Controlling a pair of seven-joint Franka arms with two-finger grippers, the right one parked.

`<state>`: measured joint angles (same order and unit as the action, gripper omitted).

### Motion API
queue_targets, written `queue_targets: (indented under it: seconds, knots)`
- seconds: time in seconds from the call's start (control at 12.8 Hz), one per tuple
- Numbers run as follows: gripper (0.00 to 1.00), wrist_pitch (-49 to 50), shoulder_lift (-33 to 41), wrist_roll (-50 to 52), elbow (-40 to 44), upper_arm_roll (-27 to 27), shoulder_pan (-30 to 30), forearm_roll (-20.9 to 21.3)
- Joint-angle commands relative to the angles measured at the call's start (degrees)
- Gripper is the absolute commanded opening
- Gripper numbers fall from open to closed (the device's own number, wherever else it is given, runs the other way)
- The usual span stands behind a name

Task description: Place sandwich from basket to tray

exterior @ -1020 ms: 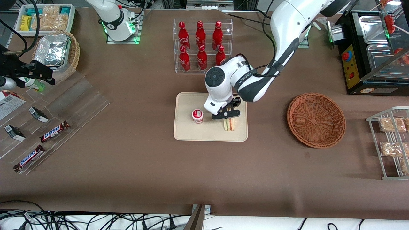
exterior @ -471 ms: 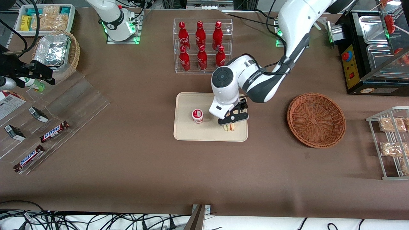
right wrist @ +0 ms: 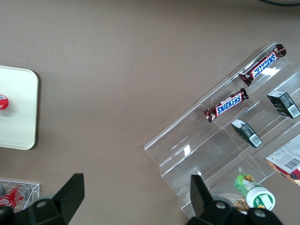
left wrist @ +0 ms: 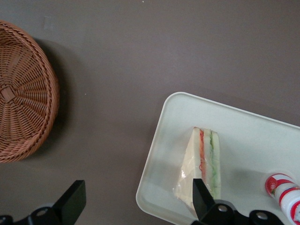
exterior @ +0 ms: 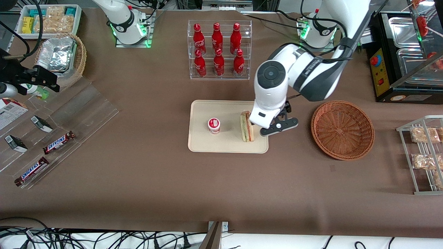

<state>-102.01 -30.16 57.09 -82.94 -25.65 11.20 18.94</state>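
The sandwich (exterior: pixel 247 126) lies on the cream tray (exterior: pixel 207 143), standing on its edge near the tray's edge toward the basket. It also shows in the left wrist view (left wrist: pixel 202 170) on the tray (left wrist: pixel 173 140). The reddish-brown basket (exterior: pixel 342 129) is empty and shows in the left wrist view (left wrist: pixel 23 117) too. My left gripper (exterior: pixel 279 126) is open and empty, raised above the table between the tray and the basket, beside the sandwich. In the wrist view it (left wrist: pixel 138 204) hangs over the tray's corner.
A small red-and-white cup (exterior: pixel 214 125) stands on the tray beside the sandwich. A clear rack of red bottles (exterior: pixel 218 48) stands farther from the camera. A wire rack with bagged snacks (exterior: pixel 425 152) lies toward the working arm's end. Snickers bars on a clear stand (exterior: pixel 59 142) lie toward the parked arm's end.
My left gripper has let go of the sandwich, risen and moved off it toward the basket. The sandwich stays on the tray.
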Motion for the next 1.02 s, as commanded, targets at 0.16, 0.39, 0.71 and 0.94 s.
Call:
queue_targets:
  seconds: [0.16, 0.39, 0.71, 0.94]
  knots:
    - [1.0, 6.11, 3.6, -13.45, 2.51, -0.02, -5.83, -5.65]
    - [1.0, 12.26, 4.23, -26.99, 7.16, 4.18, -7.86, -10.66]
    - [1.0, 16.14, 6.16, -41.94, 9.47, 14.11, -7.77, -16.81]
    - [1.0, 16.49, 6.25, -51.0, 9.03, 18.95, -8.04, -17.8]
